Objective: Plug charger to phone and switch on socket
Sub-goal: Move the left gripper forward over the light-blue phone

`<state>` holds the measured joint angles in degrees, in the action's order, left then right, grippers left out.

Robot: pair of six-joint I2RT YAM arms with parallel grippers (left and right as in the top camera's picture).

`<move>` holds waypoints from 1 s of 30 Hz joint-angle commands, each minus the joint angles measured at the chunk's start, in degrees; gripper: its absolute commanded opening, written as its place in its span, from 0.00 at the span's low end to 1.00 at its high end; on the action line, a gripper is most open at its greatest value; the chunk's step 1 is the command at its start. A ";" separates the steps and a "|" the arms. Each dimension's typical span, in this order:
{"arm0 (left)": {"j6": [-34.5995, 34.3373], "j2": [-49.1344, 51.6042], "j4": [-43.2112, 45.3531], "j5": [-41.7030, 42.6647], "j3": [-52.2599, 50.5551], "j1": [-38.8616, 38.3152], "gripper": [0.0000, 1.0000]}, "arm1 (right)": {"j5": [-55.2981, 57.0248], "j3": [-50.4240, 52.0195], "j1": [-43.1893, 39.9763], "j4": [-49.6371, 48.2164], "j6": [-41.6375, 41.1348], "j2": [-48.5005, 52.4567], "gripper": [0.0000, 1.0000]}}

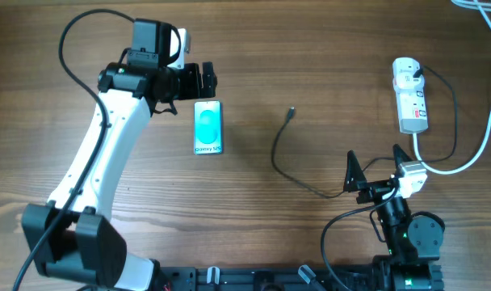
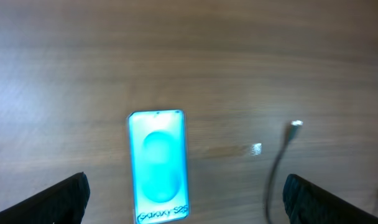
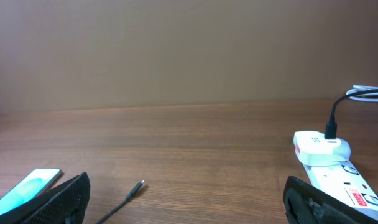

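Overhead: the charger (image 1: 274,153) trails from its tip on the bare table (image 1: 310,65) and is lost under the right gripper (image 1: 376,164). The socket (image 1: 410,95) sits near the right edge. Open wood surrounds the phone (image 1: 207,127). The left gripper (image 1: 203,81) hovers just past the phone's top end, spread and empty. The right gripper is also spread, grasping nothing.

Left wrist: blurred. The phone's lower end is cut off and the charger tip lies apart to its right. The fingers (image 2: 64,199) stand wide, touching nothing.

Right wrist: the socket is cropped at the right and much of the phone shows at the left. The charger tip lies between them, and the fingers are wide and empty.
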<state>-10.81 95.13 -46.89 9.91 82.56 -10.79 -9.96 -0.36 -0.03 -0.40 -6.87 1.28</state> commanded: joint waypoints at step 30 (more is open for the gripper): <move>-4.11 23.02 -0.96 -9.33 0.15 -4.79 0.94 | 1.16 0.07 0.24 -0.20 -0.79 -0.22 1.00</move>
<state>-17.65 116.75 -48.16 1.10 82.78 -14.68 -9.96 -0.36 -0.03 -0.40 -6.90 1.28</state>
